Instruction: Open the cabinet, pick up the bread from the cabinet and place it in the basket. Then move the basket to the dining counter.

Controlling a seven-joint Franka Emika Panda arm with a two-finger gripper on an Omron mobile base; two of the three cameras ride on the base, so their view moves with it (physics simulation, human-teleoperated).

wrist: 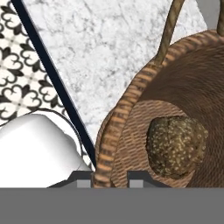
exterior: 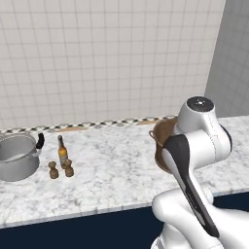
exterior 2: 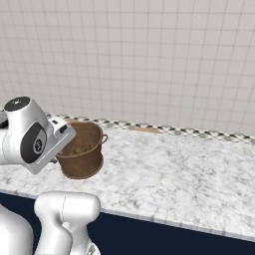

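Observation:
The round brown woven basket stands on the marble counter by its front edge. In the right base view the basket is at the left. In the left base view the basket is half hidden behind my arm. The dark, lumpy bread lies on the basket's bottom. My gripper comes down on the near rim, one finger inside and one outside, still open around the woven edge. Two looped handles rise at the rim. The cabinet and the dining counter are out of view.
A grey steel pot stands far left on the counter, beside it a brown bottle and two small wooden shakers. A tiled wall backs the counter. Patterned floor lies below its navy front edge.

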